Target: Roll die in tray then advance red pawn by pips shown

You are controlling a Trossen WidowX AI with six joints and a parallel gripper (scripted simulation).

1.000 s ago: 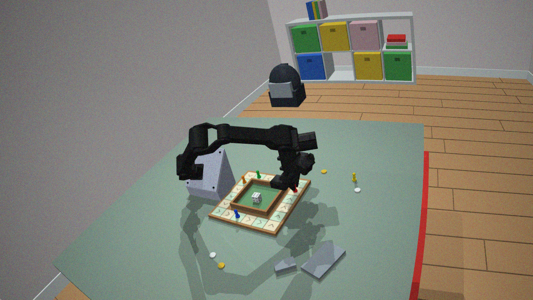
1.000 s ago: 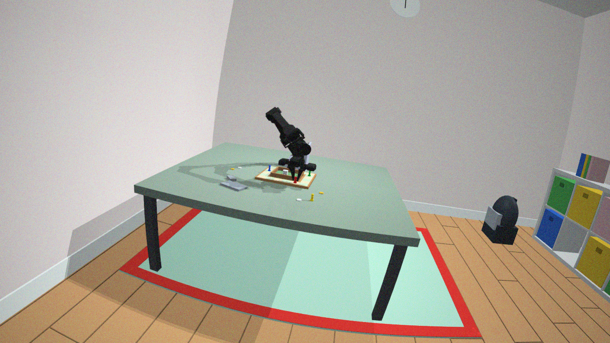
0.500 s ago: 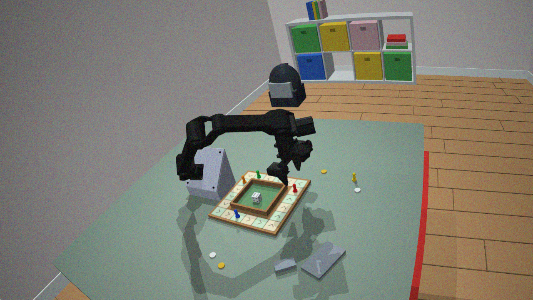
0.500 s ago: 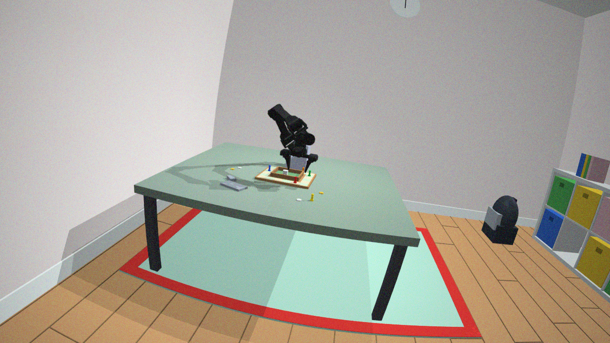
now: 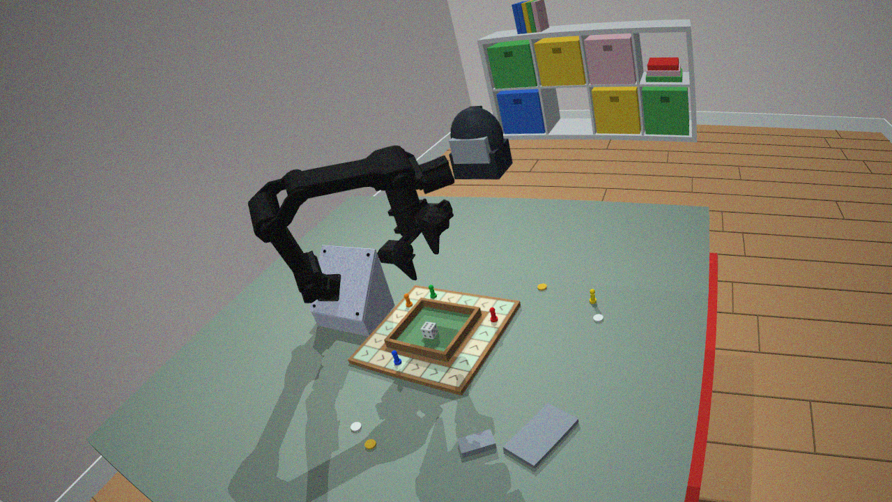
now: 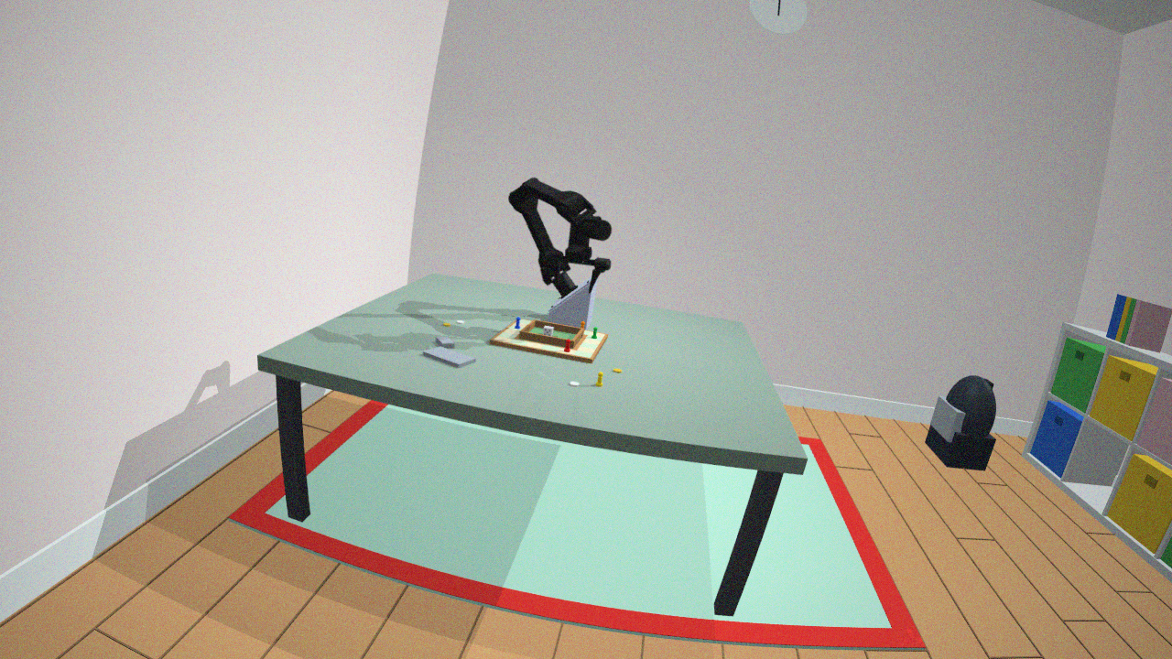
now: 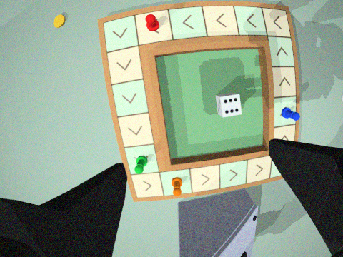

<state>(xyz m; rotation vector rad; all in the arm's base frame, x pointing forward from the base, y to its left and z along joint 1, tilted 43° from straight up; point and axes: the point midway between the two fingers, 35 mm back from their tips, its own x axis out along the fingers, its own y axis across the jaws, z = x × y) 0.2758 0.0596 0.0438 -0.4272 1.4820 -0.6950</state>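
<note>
on the board's outer track, the red pawn (image 5: 493,314) (image 6: 567,346) (image 7: 152,23) looks light, rigid and tippy, best pinched mid-body; the end effector (image 5: 426,266) (image 7: 200,159) gapes wide, grasping nothing

Pale grey walls; plank floor; green table (image 5: 648,262) (image 6: 656,393) over red-bordered mat (image 6: 623,541); white cubby shelf (image 5: 692,81) (image 6: 1034,422) with coloured bins.

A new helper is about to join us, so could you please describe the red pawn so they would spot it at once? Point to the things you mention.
On the green table (image 5: 630,249) (image 6: 679,393) lies a square board (image 5: 405,376) (image 6: 537,352) (image 7: 101,39) with a sunken tray (image 5: 416,351) (image 6: 550,339) (image 7: 212,158). The red pawn (image 5: 493,315) (image 6: 567,346) (image 7: 152,23) stands on a cream square, one short of a corner, and is the board's only red pawn.
</note>
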